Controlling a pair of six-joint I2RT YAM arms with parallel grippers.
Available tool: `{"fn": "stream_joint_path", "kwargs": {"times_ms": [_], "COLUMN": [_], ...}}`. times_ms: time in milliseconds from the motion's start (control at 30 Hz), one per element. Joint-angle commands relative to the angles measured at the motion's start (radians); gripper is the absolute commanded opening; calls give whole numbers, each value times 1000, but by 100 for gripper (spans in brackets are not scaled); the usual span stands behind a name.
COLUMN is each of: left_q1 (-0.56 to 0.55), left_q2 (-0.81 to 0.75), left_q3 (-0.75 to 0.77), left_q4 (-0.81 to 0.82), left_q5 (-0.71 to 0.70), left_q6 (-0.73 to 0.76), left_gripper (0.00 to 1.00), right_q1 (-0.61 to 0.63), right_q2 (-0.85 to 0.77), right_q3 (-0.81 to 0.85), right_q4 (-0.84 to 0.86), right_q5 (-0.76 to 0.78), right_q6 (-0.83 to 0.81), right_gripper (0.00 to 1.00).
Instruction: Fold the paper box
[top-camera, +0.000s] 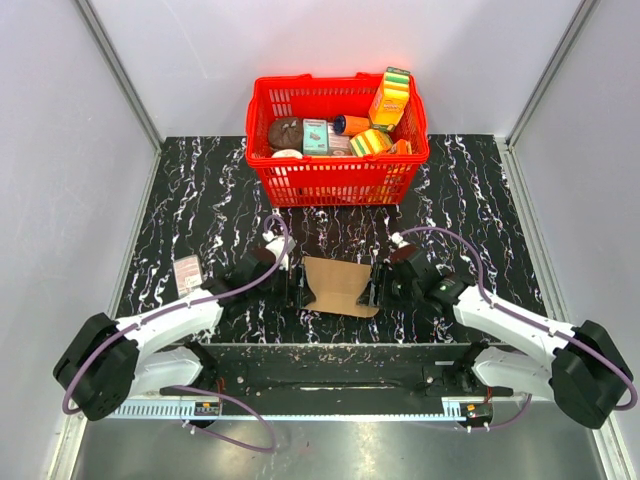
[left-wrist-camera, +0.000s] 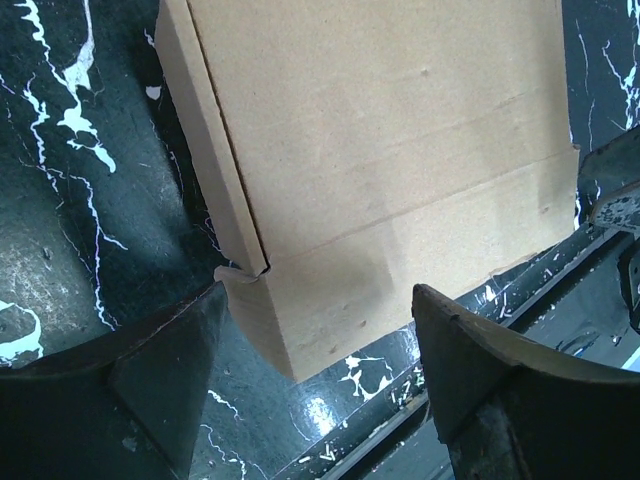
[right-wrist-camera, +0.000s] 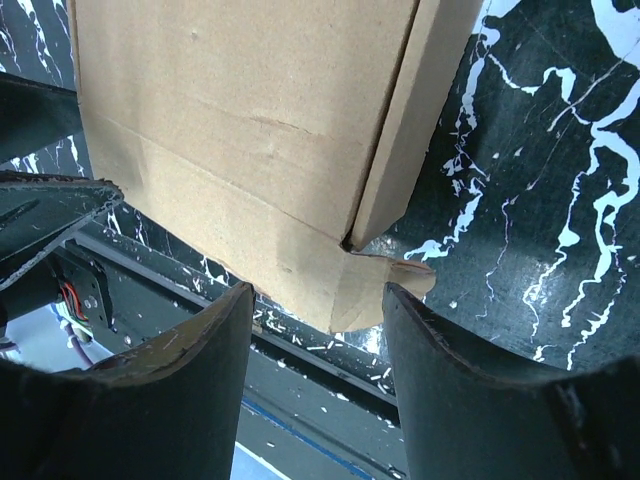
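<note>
1. Two grippers, one at each end of the paper box (top-camera: 338, 284).
2. Left gripper (top-camera: 290, 288): jaws wide apart, gripping nothing, with a near corner of the box between its fingers.
3. Right gripper (top-camera: 379, 288): jaws apart, nothing held, with the other near corner just ahead of its fingertips.

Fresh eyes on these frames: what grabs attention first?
The red plastic basket crammed with colourful packages, at the far edge of the black marbled table. Then the brown cardboard box lying centre, near the arms, with the left gripper and right gripper flanking it, jaws open around its corners.
</note>
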Motion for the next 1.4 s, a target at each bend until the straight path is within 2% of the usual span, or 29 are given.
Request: {"fn": "stream_joint_path", "kwargs": {"times_ms": [0,267,800,1367], "left_q1": [-4,-4,-5,-7], "left_q2": [8,20,28,38], "left_q3": [-8,-11,-34,-43], "left_q4": [60,85,137,162], "left_q5": [-11,21,84,91], "left_q6": [5,6,-23,-29], "left_gripper": [79,78,72,65], "right_q1": [7,6,6,6], "right_q2": [13,44,21,34], "right_q3": [5,6,-39,-54], "right_q4": [46,69,125,148], "right_q5": [29,-39,-66,-53], "right_q6": [4,27,78,84], "right_gripper": [60,59,54,48]}}
